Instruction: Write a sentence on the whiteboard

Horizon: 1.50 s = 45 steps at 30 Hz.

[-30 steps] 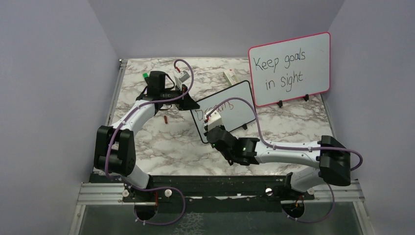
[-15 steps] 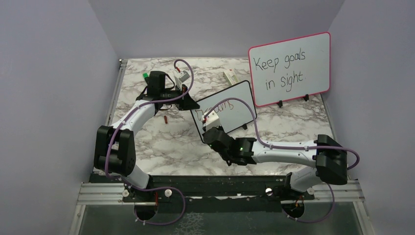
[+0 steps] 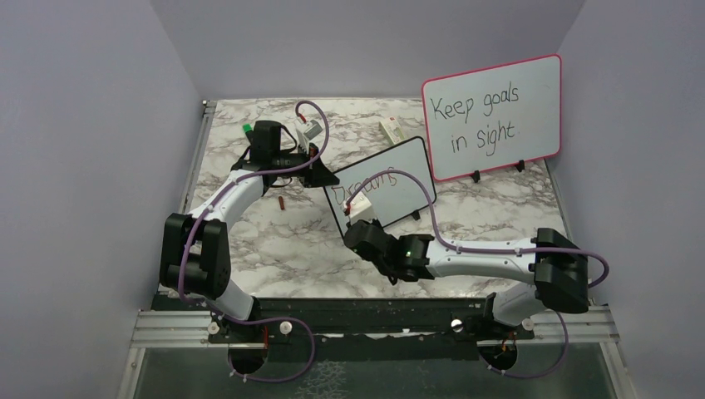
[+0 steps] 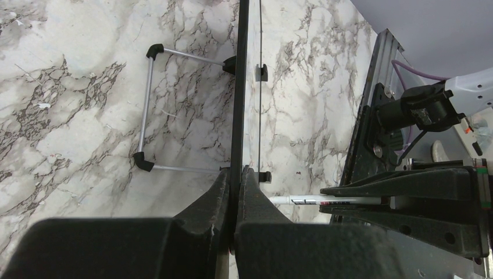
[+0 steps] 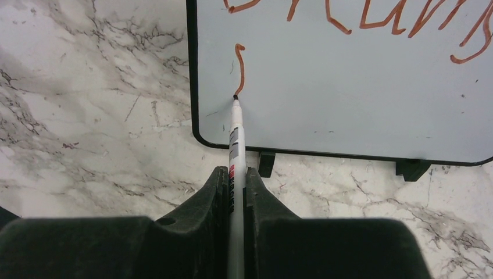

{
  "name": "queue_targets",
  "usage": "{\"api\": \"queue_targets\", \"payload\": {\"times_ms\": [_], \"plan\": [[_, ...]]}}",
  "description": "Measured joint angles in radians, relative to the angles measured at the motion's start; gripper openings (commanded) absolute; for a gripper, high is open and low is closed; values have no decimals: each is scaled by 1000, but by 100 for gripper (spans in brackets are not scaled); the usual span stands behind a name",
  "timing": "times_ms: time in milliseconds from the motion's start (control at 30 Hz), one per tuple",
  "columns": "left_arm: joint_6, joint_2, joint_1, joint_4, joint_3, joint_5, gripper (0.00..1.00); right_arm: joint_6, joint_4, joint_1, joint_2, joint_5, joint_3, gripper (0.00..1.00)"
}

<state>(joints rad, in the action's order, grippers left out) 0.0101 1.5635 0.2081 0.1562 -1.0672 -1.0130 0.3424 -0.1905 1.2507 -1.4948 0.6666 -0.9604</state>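
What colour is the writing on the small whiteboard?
Red-orange; the writing on the whiteboard shows best in the right wrist view.

Mid-frame on the worktop (image 3: pixel 274 249), the whiteboard (image 3: pixel 405 176) bears red writing (image 3: pixel 366 184); left claw (image 3: pixel 324 178) grips its left edge, right claw (image 3: pixel 359 221) holds a marker (image 3: pixel 359 210) lower left.

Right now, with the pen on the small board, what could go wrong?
The left gripper pinches the whiteboard by one edge only, so pen pressure might tip or twist it. The marker touches near the board's corner, so the red stroke could run onto the frame.
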Motion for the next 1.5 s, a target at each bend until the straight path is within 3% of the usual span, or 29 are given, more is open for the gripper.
{"api": "queue_targets", "payload": {"times_ms": [600, 1500], "plan": [[1, 0, 0, 0, 0, 0, 0, 10, -64, 0, -5, -13, 0, 1], [5, 5, 8, -9, -2, 4, 0, 9, 19, -2, 50, 51, 32, 1]]}}
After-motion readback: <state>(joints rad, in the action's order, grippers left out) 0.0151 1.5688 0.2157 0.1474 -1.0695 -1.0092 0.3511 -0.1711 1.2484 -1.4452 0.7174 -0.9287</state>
